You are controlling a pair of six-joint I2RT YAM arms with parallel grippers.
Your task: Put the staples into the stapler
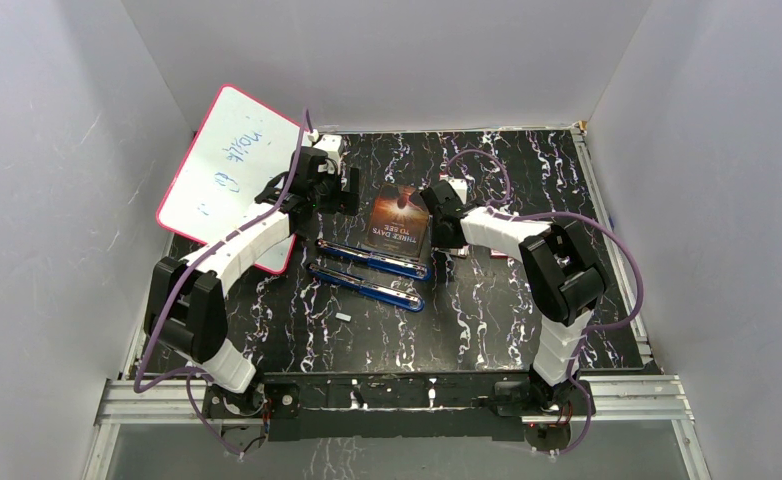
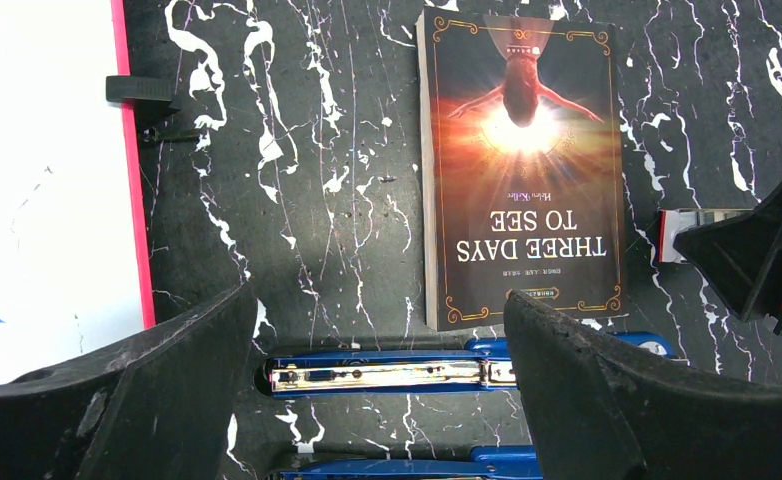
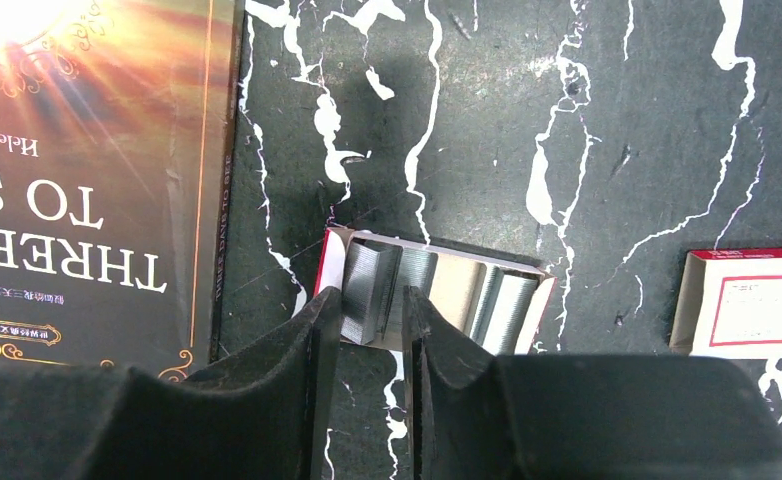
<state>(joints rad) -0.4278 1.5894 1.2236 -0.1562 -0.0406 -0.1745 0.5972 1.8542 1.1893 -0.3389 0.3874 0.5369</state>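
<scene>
The blue stapler (image 1: pixel 372 262) lies opened flat in front of the book, its shiny metal channel (image 2: pixel 387 375) facing up; I see no staples in it. My left gripper (image 2: pixel 377 300) is open wide and empty, hovering behind the stapler, left of the book. The staples (image 3: pixel 365 285) are silvery-grey strips lying in a small open red-and-white box (image 3: pixel 457 275). My right gripper (image 3: pixel 371 295) is just above the box's left end. Its jaws are nearly together, open only a narrow gap, and its tips straddle one strip. A small grey piece (image 1: pixel 343 316) lies loose on the table in front of the stapler.
A paperback book (image 1: pixel 400 222) lies flat between the arms, behind the stapler. A pink-edged whiteboard (image 1: pixel 229 170) leans at the back left. A second red-and-white box part (image 3: pixel 752 305) lies right of the staple box. White walls enclose the dark marbled table (image 1: pixel 487 320).
</scene>
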